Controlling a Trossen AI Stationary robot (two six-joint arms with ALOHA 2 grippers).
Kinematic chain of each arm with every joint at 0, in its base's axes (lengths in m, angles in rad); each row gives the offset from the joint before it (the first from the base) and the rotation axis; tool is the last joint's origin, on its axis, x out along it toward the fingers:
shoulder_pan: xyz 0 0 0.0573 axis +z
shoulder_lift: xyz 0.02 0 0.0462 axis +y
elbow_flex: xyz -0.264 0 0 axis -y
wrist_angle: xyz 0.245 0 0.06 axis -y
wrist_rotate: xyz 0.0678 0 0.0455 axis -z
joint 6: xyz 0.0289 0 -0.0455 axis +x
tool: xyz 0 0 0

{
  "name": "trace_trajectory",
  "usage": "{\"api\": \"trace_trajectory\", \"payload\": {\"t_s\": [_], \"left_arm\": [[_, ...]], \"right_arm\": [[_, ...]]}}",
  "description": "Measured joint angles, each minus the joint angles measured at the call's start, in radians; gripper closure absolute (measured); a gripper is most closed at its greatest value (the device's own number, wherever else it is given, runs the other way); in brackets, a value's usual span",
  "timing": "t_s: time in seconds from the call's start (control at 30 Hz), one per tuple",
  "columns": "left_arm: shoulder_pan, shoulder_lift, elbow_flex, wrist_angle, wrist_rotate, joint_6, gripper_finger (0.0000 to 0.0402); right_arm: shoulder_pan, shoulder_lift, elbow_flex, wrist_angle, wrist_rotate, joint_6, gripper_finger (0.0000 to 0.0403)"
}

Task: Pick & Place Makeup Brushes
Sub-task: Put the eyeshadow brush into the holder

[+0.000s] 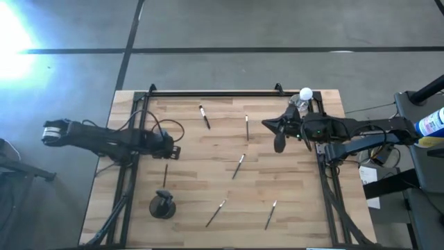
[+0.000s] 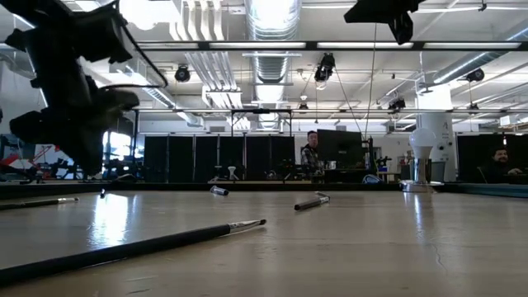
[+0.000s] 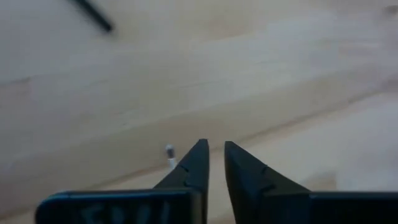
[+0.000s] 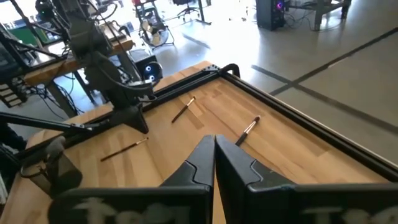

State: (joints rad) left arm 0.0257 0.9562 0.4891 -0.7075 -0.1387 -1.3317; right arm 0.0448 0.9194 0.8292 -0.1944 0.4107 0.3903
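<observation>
Several thin makeup brushes lie flat on the wooden table: two at the far side (image 1: 205,117) (image 1: 246,127), one mid-table (image 1: 238,165), two near the front edge (image 1: 216,213) (image 1: 270,214). A thin dark brush (image 1: 165,173) lies just nearer than my left gripper (image 1: 171,150). In the left wrist view that gripper (image 3: 214,146) points down at bare wood, its fingers a narrow gap apart with nothing between them, and a small pale tip (image 3: 170,151) shows beside one finger. My right gripper (image 4: 213,140) hangs high at the far right (image 1: 267,123), shut and empty.
A dark round cup (image 1: 162,206) stands at the front left. A white ball on a clear stand (image 1: 305,94) sits at the far right corner. A black rail (image 1: 215,94) runs along the table's far edge. People sit in the room beyond (image 2: 311,153).
</observation>
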Motion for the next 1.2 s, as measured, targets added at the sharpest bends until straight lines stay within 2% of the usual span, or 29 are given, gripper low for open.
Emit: {"api": "trace_trajectory", "payload": {"t_s": [0.2,0.53,0.67,0.9,1.07,1.2], "left_arm": [[0.000,0.033,-0.035,-0.010,-0.013,-0.079,0.0322],[0.000,0.106,-0.054,0.051,-0.006,-0.121,0.0320],[0.000,0.139,-0.053,0.055,0.003,-0.125,0.0336],[-0.003,0.192,-0.051,0.044,0.018,-0.134,0.0393],[-0.002,0.195,-0.043,0.040,0.025,-0.135,0.0401],[-0.008,0.179,0.013,0.023,0.028,-0.136,0.0401]], "right_arm": [[0.000,-0.010,-0.012,-0.002,0.000,-0.026,0.0394],[0.000,-0.012,-0.008,-0.002,-0.001,-0.068,0.0394],[0.000,-0.015,-0.008,-0.003,-0.002,-0.069,0.0394],[0.001,-0.017,-0.008,-0.011,-0.027,-0.081,0.0394],[0.001,-0.017,-0.011,-0.011,-0.027,-0.088,0.0394],[0.001,-0.017,-0.012,-0.011,-0.027,-0.089,0.0394]]}}
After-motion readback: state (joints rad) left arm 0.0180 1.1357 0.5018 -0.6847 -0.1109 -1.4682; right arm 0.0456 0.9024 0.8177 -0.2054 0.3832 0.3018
